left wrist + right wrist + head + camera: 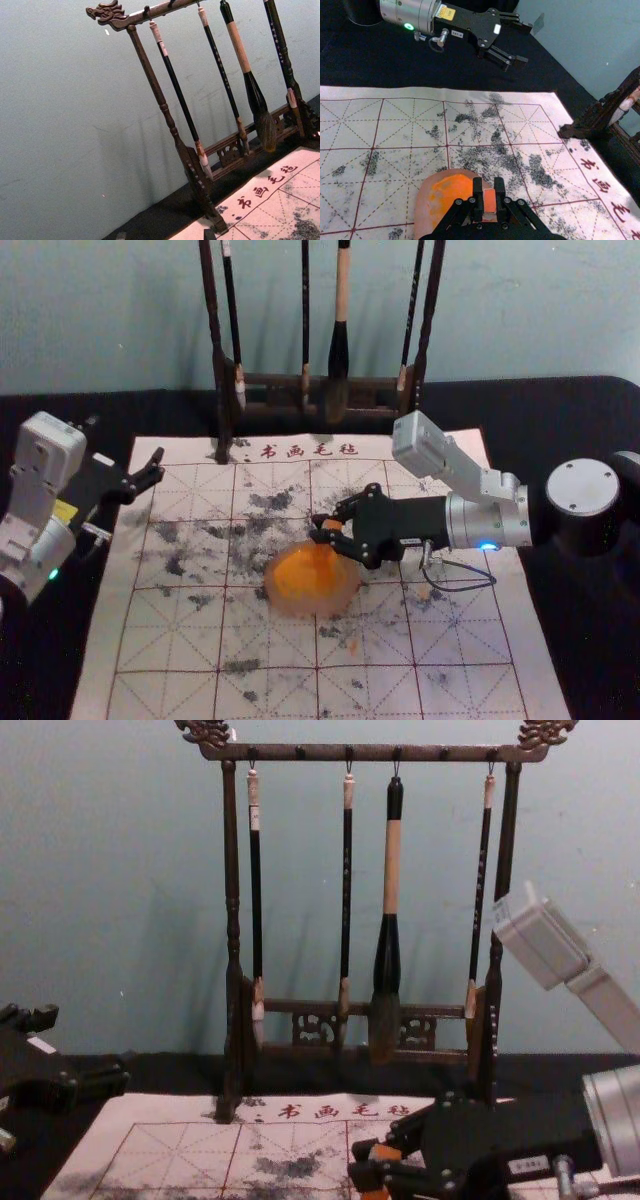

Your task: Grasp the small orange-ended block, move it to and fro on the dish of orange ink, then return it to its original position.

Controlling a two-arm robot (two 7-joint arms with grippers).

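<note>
Gridded mat [165, 648] beneath block [489, 201] half-hidden in right claw [322, 529]

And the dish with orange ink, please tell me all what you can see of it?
The dish is shallow and round, pinkish and slightly see-through, perhaps plastic or glass. Orange ink covers its middle unevenly, leaving a paler border. It lies flat on the gridded calligraphy mat. At its far side, the right gripper holds the orange block; whether block and ink touch, I cannot tell.
</note>
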